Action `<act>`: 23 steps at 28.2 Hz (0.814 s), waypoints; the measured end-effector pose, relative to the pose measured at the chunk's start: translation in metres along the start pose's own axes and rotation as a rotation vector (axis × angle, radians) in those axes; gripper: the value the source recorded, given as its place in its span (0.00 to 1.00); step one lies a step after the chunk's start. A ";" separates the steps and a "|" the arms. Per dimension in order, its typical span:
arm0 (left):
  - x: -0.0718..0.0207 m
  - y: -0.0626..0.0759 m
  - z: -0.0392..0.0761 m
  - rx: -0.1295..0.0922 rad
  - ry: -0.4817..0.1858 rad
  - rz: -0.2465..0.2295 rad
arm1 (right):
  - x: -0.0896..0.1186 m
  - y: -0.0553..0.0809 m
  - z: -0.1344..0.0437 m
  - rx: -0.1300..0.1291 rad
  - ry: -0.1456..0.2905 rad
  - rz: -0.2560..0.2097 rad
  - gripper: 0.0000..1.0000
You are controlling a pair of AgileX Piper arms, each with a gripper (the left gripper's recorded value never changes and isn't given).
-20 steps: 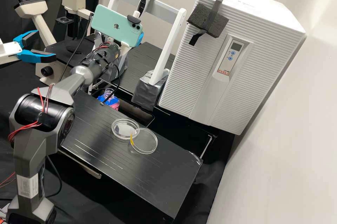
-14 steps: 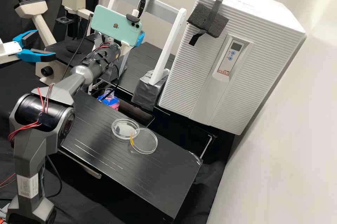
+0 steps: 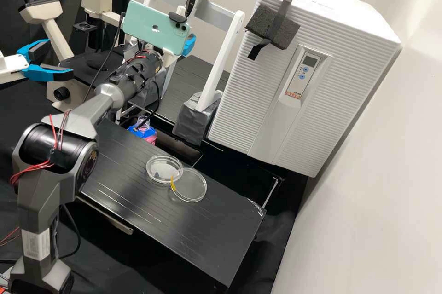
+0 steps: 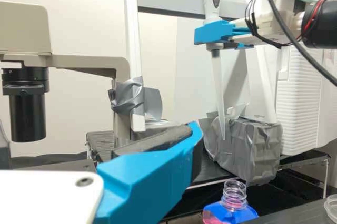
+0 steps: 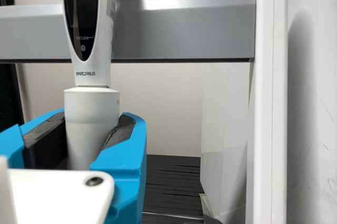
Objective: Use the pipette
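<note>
Right wrist view: right gripper clamped on pipette, upright. Hold it vert., clear stand rail, then lower tip into bottle by board's far-left corner.

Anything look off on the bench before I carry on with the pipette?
Two dishes overlap at their rims: the farther dish and the nearer dish, with a small yellow piece lying where they meet. The pipette sits upright in the right gripper.

Right tool high, fingers clamped; left tool lower, fingers spread.
</note>
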 end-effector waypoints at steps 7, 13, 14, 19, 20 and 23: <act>0.0023 0.003 0.001 -0.010 0.004 0.014 | -0.029 0.004 -0.003 0.048 0.043 0.081 0.00; 0.0049 0.001 0.004 -0.017 -0.007 0.009 | -0.058 -0.011 -0.005 0.047 0.092 0.132 0.00; 0.0059 -0.001 0.005 -0.019 -0.007 0.004 | -0.061 -0.013 -0.005 0.038 0.099 0.135 0.00; 0.0096 -0.015 0.007 -0.037 -0.003 -0.040 | -0.073 -0.030 0.001 0.013 0.102 0.103 0.00; 0.0108 -0.018 0.008 -0.039 -0.003 -0.050 | -0.074 -0.032 0.003 0.009 0.099 0.098 0.00; 0.0158 -0.033 0.012 -0.033 -0.009 -0.098 | -0.079 -0.042 0.010 -0.001 0.085 0.074 0.00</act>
